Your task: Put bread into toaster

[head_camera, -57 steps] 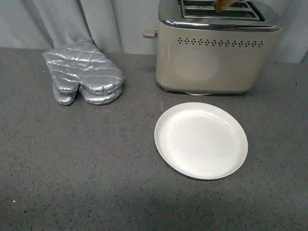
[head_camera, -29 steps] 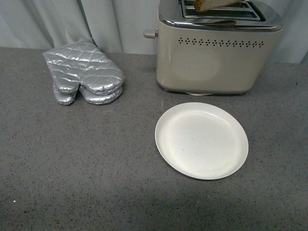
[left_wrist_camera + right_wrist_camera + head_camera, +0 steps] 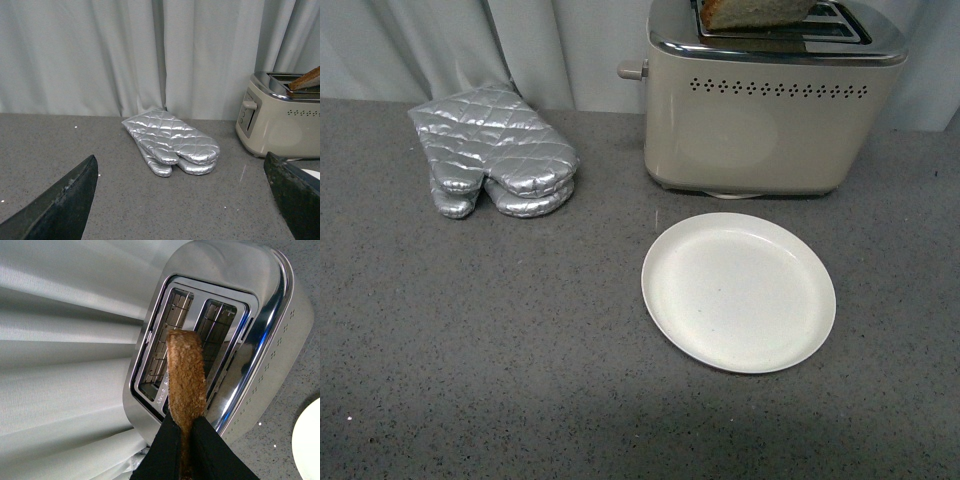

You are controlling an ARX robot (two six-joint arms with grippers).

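Observation:
The beige toaster (image 3: 770, 110) with a chrome top stands at the back right of the grey counter. The slice of brown bread (image 3: 752, 12) hangs just over its slots at the front view's top edge. In the right wrist view my right gripper (image 3: 186, 427) is shut on the bread (image 3: 186, 375), edge-on above the strip between the toaster's (image 3: 265, 340) two slots. My left gripper (image 3: 185, 200) is open and empty, low over the counter, well to the left of the toaster (image 3: 280, 120); the bread's tip (image 3: 306, 80) shows there above the chrome top.
A white empty plate (image 3: 738, 292) lies in front of the toaster. A pair of silver quilted oven mitts (image 3: 492, 150) lies at the back left, also seen in the left wrist view (image 3: 170, 142). A pale curtain (image 3: 540, 45) hangs behind the counter.
The bread has come lower and further left over the toaster's top; more of the slice shows now. Plate, mitts and toaster have not moved.

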